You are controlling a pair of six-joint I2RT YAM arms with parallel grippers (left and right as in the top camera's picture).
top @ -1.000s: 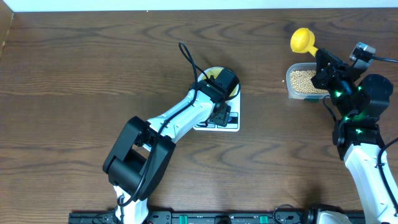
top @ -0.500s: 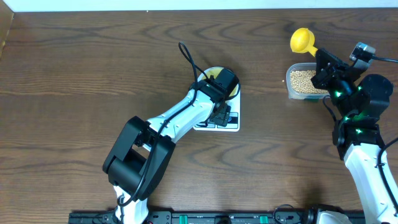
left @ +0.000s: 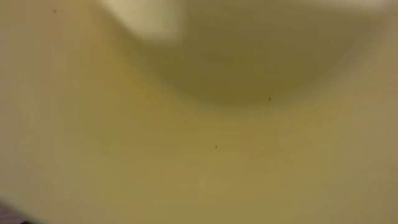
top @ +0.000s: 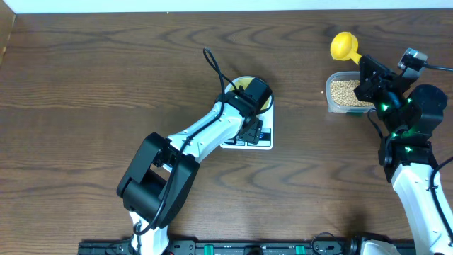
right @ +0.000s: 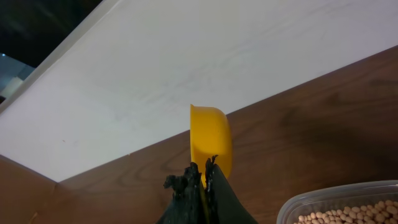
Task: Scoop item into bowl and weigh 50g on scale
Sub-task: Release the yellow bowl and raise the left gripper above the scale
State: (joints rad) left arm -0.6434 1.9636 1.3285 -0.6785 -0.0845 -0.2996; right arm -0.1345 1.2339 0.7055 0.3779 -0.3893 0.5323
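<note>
Starting at the centre, the left gripper (top: pixel 253 92) hangs directly over the small pale-yellow round bowl (top: pixel 240 81) seated on the flat white digital scale (top: pixel 267 144); its wrist view is all blurred yellow, so I cannot tell whether its jaws are wide or closed. It should lift clear, I judge, since any lean on the scale spoils the reading. Further right, small tan round beans (top: pixel 345 88) sit in the clear plastic tub (top: pixel 329 96). The right gripper (right: pixel 204 169) clamps the handle of the bright yellow plastic scoop (right: pixel 210 140), held on edge beyond the tub; best dip shallow, level it, carry small loads
</note>
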